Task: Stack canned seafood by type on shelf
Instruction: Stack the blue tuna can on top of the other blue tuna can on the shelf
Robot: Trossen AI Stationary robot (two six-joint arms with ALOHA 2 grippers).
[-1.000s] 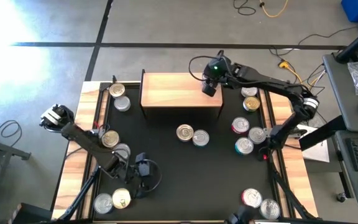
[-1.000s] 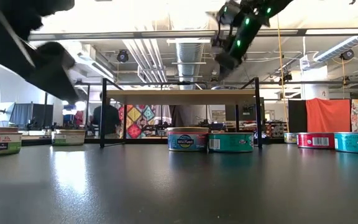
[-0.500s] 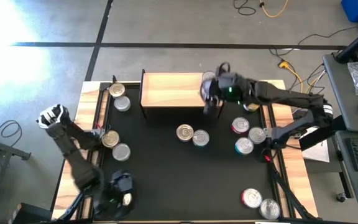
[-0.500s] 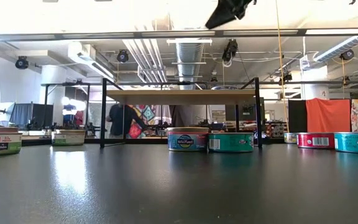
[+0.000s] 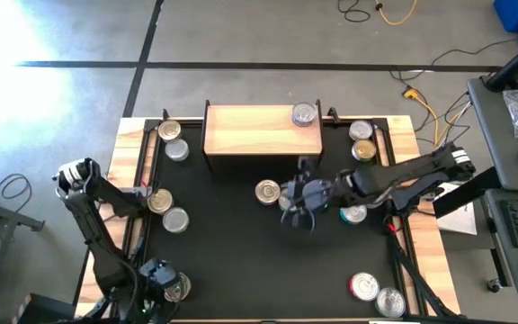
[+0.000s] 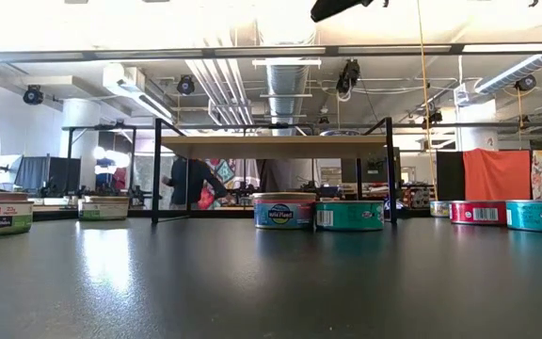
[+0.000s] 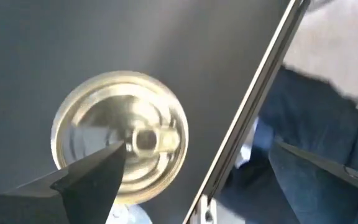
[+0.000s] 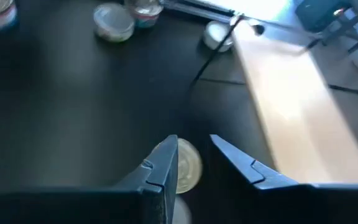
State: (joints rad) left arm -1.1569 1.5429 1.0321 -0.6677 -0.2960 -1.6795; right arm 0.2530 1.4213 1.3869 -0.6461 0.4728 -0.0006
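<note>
While I am watching from above, the right claw (image 5: 302, 209) is hanging over the middle of the black worktop (image 5: 241, 243), just on the near side of the shelf (image 5: 250, 130). In its wrist view its fingers (image 8: 160, 168) are standing apart with a narrow gap between them and nothing in that gap, so I am reading it as released and carrying nothing. A gold-lidded can (image 8: 188, 165) is lying right under its fingertips, and from above a second can (image 5: 267, 191) is sitting just beside the claw, toward the left arm's side. One silver-lidded can (image 5: 305, 113) is resting on the shelf top at its right end, beyond the claw. From table height, two cans, one with a blue label (image 6: 284, 212) and one teal (image 6: 349, 215), are standing side by side in front of the shelf legs.

The left claw (image 5: 156, 279) is hovering at the near left corner of the worktop. Its fingers (image 7: 86, 180) are spread wide and gripping nothing, and a gold can (image 7: 120, 143) is lying directly below them. More cans are sitting further out from that claw along the left edge (image 5: 160, 201) and across the worktop by the right edge (image 5: 365, 286).
</note>
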